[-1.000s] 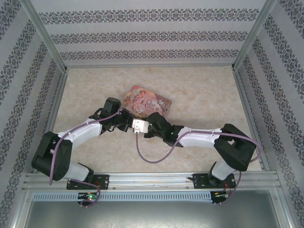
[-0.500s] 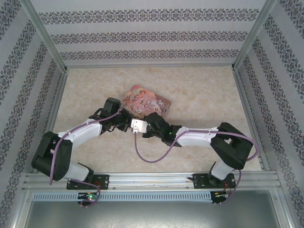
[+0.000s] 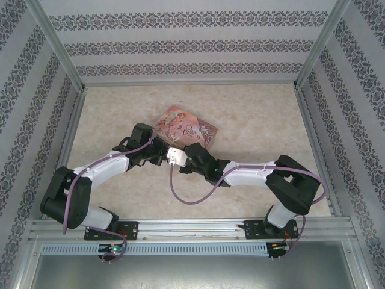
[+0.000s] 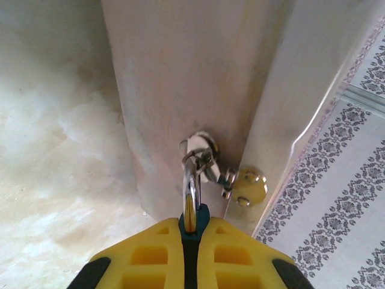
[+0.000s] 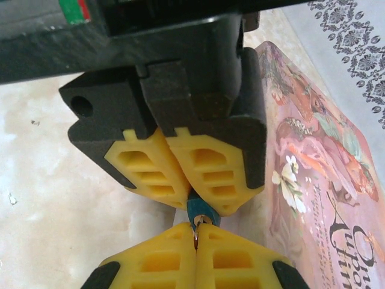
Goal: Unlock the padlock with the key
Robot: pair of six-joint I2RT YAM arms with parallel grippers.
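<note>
Right gripper (image 5: 197, 233) edged left, now tip-to-tip with left gripper (image 5: 190, 203). Left jaws clamp padlock (image 4: 194, 221). Right jaws closed, contents unclear. Unlock attempt looks close.

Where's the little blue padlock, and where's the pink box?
padlock (image 5: 201, 211), right wrist view, on its teal body.
pink box (image 5: 313, 150), right wrist view, on its pictured lid.

A beige marbled table (image 3: 252, 120) carries a pink illustrated box (image 3: 186, 127) lying flat near its middle, slightly toward the far edge.
</note>
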